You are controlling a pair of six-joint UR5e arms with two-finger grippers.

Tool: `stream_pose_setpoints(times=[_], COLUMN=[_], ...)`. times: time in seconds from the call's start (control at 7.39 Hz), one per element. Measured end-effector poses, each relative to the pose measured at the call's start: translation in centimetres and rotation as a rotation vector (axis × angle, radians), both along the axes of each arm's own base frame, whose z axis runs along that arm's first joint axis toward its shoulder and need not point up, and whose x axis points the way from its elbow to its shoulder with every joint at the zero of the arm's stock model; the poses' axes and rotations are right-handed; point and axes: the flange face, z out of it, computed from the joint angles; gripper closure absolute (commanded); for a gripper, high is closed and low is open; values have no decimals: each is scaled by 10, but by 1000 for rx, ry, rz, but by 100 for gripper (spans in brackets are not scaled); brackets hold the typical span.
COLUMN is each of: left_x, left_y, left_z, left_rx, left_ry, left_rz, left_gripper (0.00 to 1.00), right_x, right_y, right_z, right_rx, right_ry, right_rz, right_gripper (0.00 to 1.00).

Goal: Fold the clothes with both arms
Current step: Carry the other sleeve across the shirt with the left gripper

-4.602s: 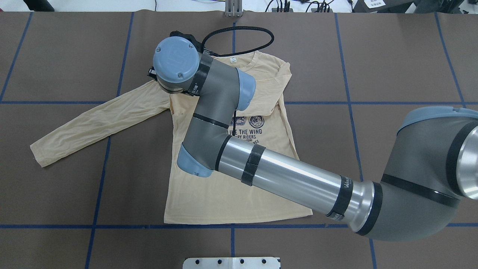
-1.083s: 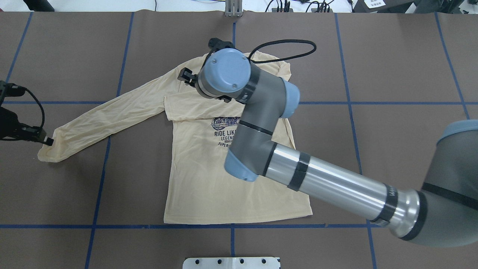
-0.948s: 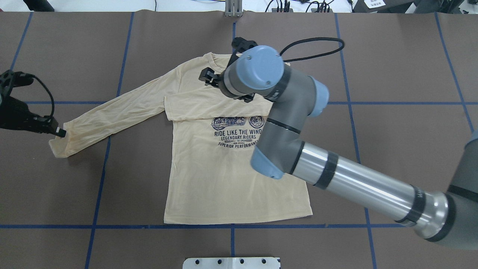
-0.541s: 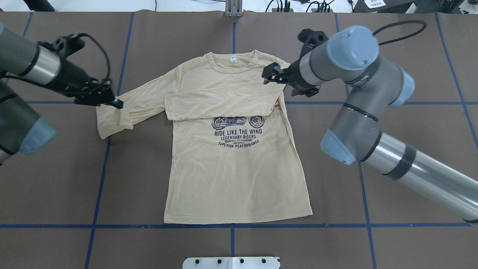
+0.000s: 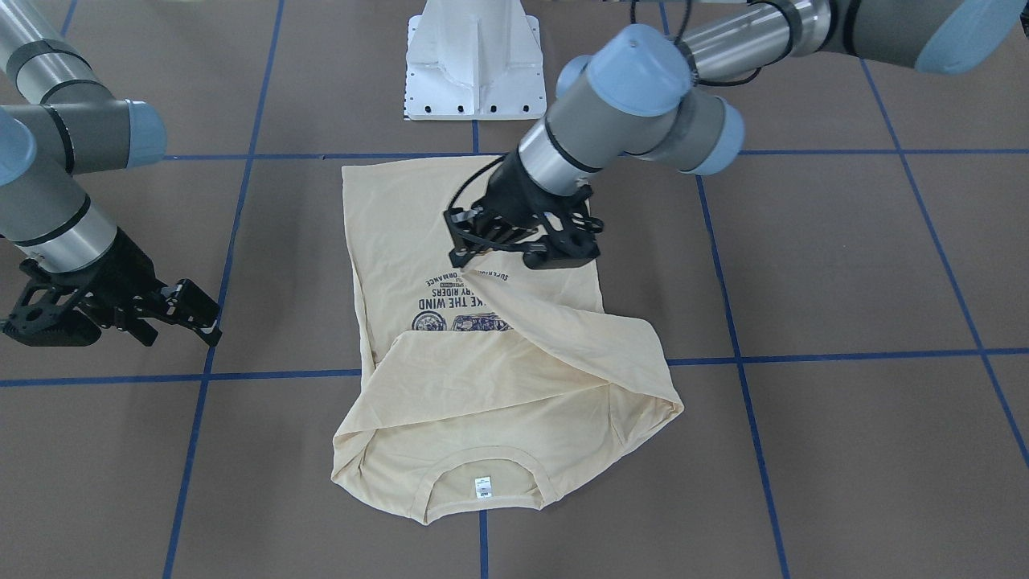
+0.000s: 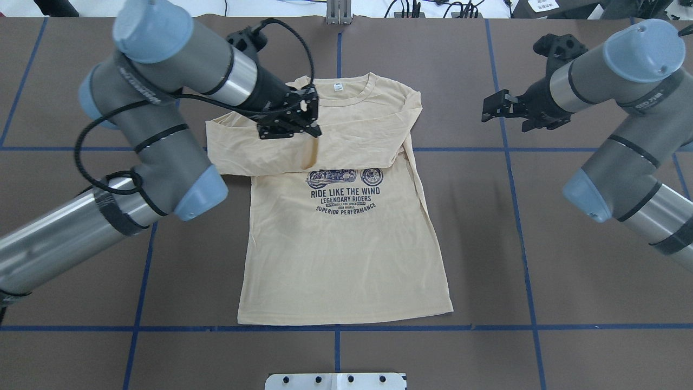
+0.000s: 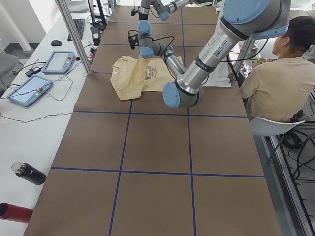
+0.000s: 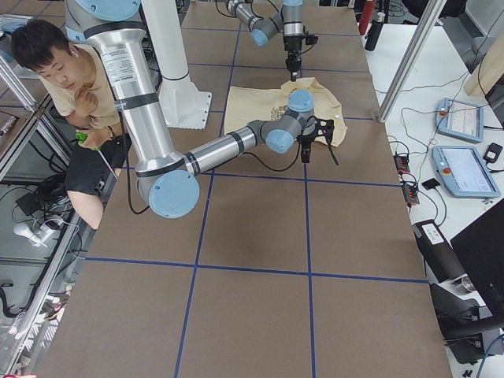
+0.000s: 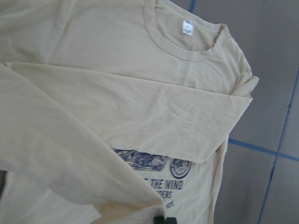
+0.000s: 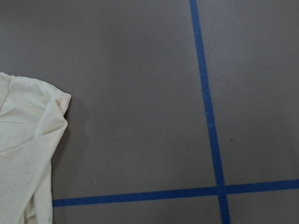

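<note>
Overhead: T-shirt [image 6: 335,254] flat on brown table [image 6: 568,303], centre frame, collar toward top. Left gripper [image 6: 311,116] clamped on cuff of one sleeve [image 6: 243,146], held over chest just above print [image 6: 345,192]. Right gripper [image 6: 490,111] upper right, fingers apart, clear of fabric.
Front-facing: clamp at centre frame, sleeve raised in diagonal fold. Right gripper at left edge over bare table.
Left wrist: neck label [image 9: 187,28] at top, other sleeve [image 9: 187,121] folded across chest.
Right wrist: shirt corner at left edge only.
</note>
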Motion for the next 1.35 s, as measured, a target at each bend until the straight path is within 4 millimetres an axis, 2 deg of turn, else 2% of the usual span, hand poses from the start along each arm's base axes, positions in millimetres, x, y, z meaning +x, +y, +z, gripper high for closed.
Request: stream_pose_setpoints(times=[0.14, 0.27, 0.41, 0.54, 0.68, 0.81, 1.08, 1.22, 1.35], left_x=[39, 69, 88, 102, 112, 118, 119, 108, 86], left_y=[18, 36, 46, 47, 43, 38, 31, 23, 11], left_z=[-24, -31, -34, -37, -41, -43, -46, -48, -42], left_rx=[6, 11, 12, 10, 11, 17, 29, 34, 37], left_ry=[0, -8, -18, -26, -31, -32, -27, -20, -14], left_rz=[-26, -38, -41, -40, -51, -73, -96, -109, -119], left_gripper=[100, 98, 97, 93, 26, 7, 6, 6, 6], right_x=[5, 7, 8, 11, 13, 14, 15, 5, -20], right_y=[0, -1, -1, -1, -1, 0, 5, 14, 35], right_z=[6, 8, 10, 12, 15, 19, 18, 12, -5], right_rx=[-2, -4, -6, -8, -13, -16, -28, -51, -94], right_ry=[6, 9, 11, 12, 15, 19, 14, -3, -38], right_rz=[0, 1, 3, 6, 8, 9, 21, 30, 54], right_gripper=[0, 0, 0, 0, 0, 0, 0, 0, 0])
